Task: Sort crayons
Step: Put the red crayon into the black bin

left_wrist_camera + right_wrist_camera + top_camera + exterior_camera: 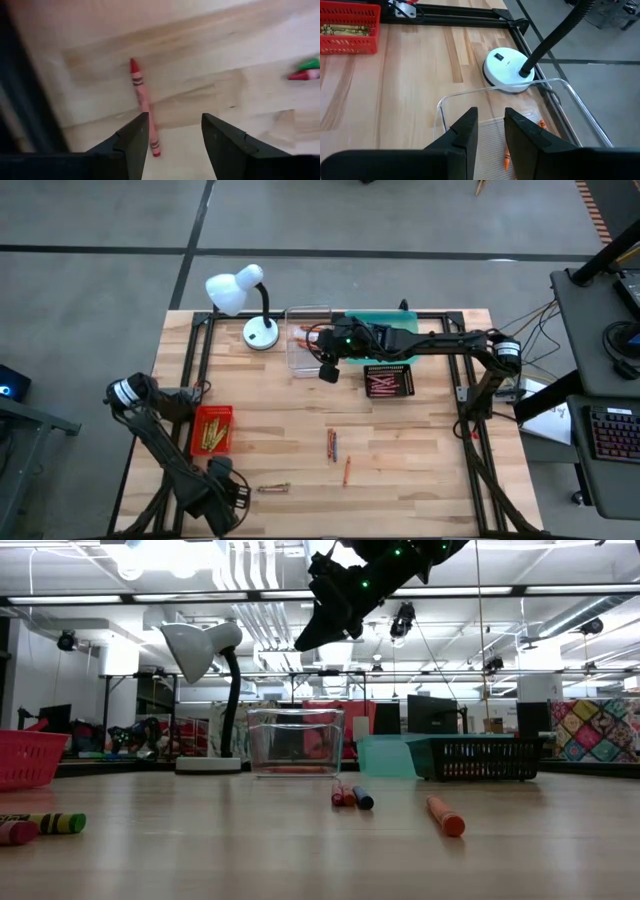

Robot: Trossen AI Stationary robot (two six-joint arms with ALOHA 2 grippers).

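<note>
My left gripper (175, 137) hangs open over the table's near left part (229, 498), fingers pointing down. A red crayon (142, 100) lies flat on the wood just beside one fingertip, untouched. Two more crayons (272, 488) lie a little to the right of it. My right gripper (491, 131) hovers open and empty above the clear tray (470, 100) at the far middle (328, 370); orange crayons (506, 156) lie in that tray. Four loose crayons (338, 455) lie mid-table, seen also in the low view as red, blue and orange crayons (363, 798).
A red tray (212, 430) with yellow crayons stands left of centre. A black tray (388, 381) holds red crayons, with a teal tray (385, 323) behind it. A white desk lamp (258, 330) stands at the far left beside the clear tray.
</note>
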